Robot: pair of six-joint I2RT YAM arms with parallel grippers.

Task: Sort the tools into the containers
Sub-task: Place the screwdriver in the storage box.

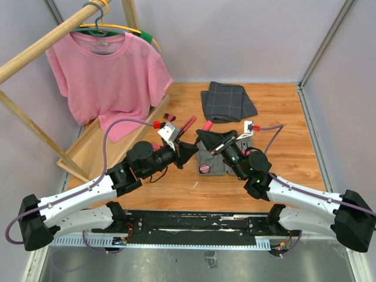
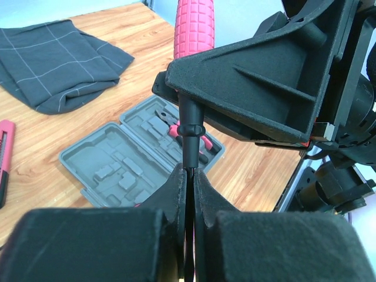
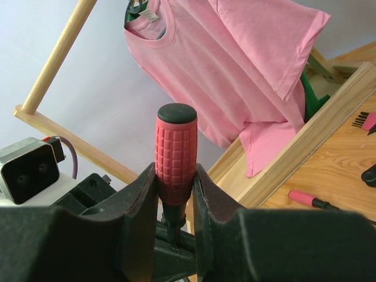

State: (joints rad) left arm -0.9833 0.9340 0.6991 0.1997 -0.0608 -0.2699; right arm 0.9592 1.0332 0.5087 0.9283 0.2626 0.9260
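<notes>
The screwdriver (image 3: pixel 175 155) has a reddish-pink handle with a grid pattern, a black end cap and black shaft. The tool case (image 2: pixel 111 170) is plain grey. The folded cloth (image 2: pixel 56 61) is charcoal with thin pale checks. The T-shirt (image 3: pixel 235 64) is pink; the desk (image 1: pixel 288 117) shows honey-brown wood grain.

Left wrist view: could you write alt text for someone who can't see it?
The left pincer pinches the thin black shaft of a screwdriver while the right pincer grips its pink handle. Below lies an open grey tool case on a wooden table, a folded dark cloth behind.
</notes>
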